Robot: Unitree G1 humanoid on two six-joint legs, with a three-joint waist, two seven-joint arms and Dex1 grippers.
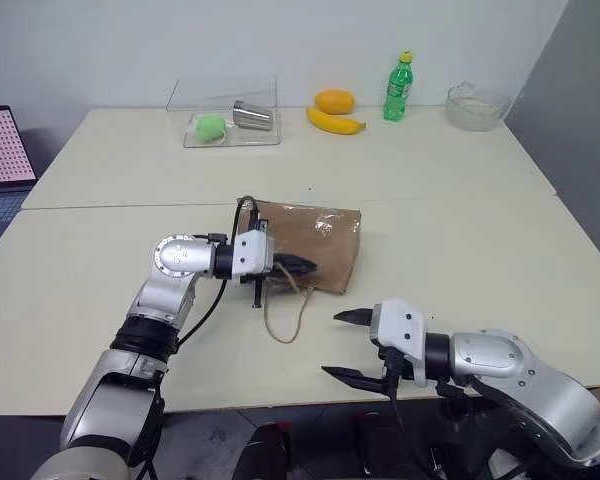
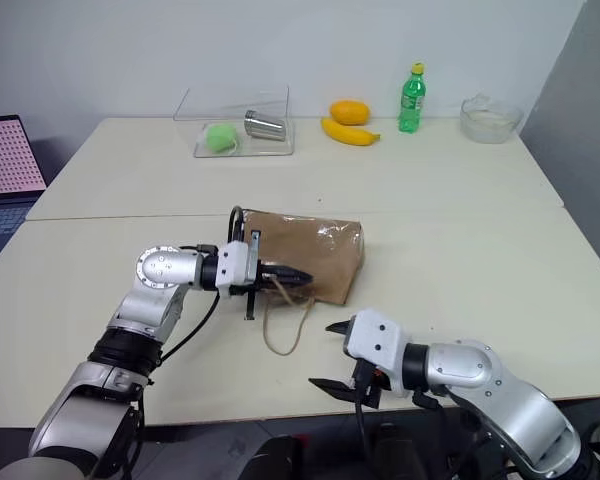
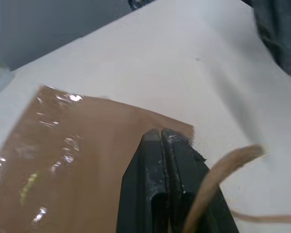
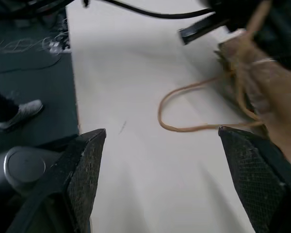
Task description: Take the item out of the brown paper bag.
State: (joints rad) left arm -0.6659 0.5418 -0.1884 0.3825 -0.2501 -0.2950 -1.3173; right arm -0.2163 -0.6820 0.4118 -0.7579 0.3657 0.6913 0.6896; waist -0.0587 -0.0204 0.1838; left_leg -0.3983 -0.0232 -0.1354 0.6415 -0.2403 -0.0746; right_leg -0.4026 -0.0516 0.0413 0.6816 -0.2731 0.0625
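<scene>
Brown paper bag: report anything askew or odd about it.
The brown paper bag lies flat on its side on the table, crinkled, one loop handle trailing loose. Left gripper is shut at its mouth edge.

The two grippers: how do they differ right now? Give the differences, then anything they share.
The left gripper is shut, with a handle loop of the brown paper bag at its fingers; the right gripper stands wide open and holds nothing. The left is at the bag; the right hangs apart, near the table's front edge. Both have two black fingers.
</scene>
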